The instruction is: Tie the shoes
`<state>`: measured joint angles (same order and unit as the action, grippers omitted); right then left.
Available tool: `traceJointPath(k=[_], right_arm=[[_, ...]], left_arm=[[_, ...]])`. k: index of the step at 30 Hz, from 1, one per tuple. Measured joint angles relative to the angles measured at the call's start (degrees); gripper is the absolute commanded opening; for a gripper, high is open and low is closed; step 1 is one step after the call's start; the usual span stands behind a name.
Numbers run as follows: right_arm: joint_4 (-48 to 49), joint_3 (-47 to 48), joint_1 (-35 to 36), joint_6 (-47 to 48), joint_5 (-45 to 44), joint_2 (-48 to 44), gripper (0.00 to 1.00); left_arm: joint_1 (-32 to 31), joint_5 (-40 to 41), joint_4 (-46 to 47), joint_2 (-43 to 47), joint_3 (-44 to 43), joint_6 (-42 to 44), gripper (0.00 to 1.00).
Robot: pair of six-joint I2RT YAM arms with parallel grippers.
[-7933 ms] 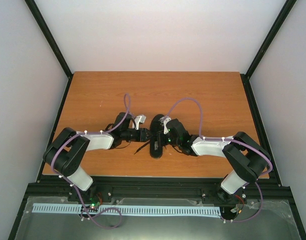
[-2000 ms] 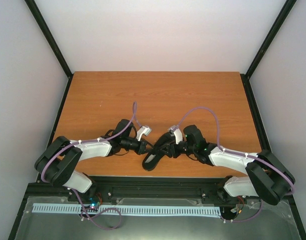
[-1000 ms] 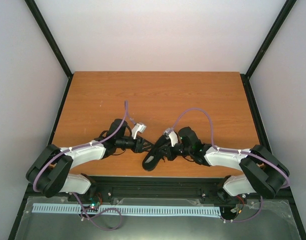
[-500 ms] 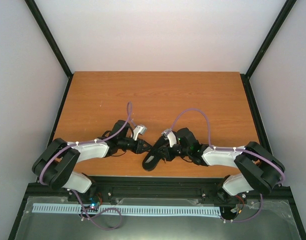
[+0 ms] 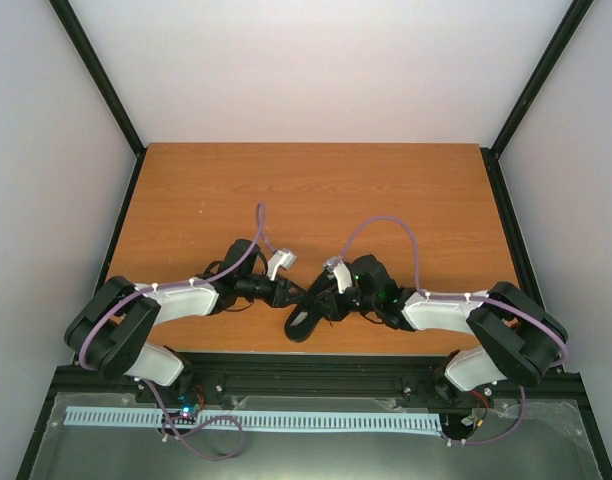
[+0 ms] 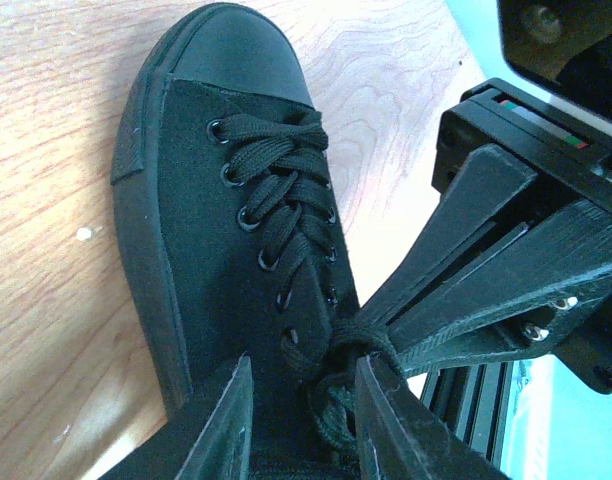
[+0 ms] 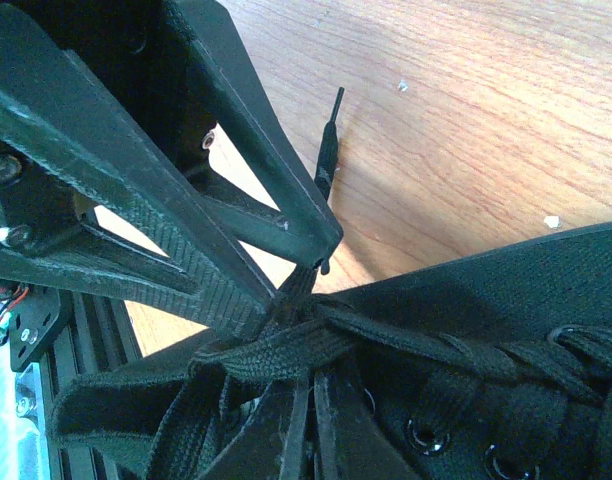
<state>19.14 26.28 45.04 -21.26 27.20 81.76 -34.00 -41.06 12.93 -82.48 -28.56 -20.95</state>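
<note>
Laces (image 7: 254, 356) in right claw (image 7: 310, 378)

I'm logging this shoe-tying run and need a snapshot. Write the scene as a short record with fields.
surface: wooden table
object: black sneaker, sole down, near the table's near edge
laces: laces threaded through the eyelets, bunched at the top, no finished bow visible
left gripper: fingers apart, straddling the bunched laces
right gripper: fingers shut on the laces at the bunch
lace end: one tip shows over the table beside the shoe
</note>
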Motion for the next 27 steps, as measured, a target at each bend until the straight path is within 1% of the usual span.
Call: traceJointPath(k=[2, 6, 14, 23, 27], right_arm=[[-0.04, 0.13, 0.0, -0.13, 0.02, 0.15, 0.03], [-0.02, 0.31, 0.0, -0.26, -0.02, 0.15, 0.03], [0.0, 0.31, 0.0, -0.7, -0.31, 0.15, 0.03], [0.02, 0.31, 0.02, -0.83, -0.61, 0.15, 0.03], [0.02, 0.31, 0.02, -0.83, -0.66, 0.15, 0.03]], left_arm=[[-0.17, -0.2, 0.37, 0.04, 0.0, 0.0, 0.31], [-0.7, -0.83, 0.9, 0.04, 0.0, 0.0, 0.24], [-1.38, -0.92, 1.22, -0.35, 0.0, -0.02, 0.19], [-1.42, 0.96, 1.2, -0.07, 0.02, -0.11, 0.19], [-1.42, 0.68, 1.22, -0.07, 0.02, -0.09, 0.22]])
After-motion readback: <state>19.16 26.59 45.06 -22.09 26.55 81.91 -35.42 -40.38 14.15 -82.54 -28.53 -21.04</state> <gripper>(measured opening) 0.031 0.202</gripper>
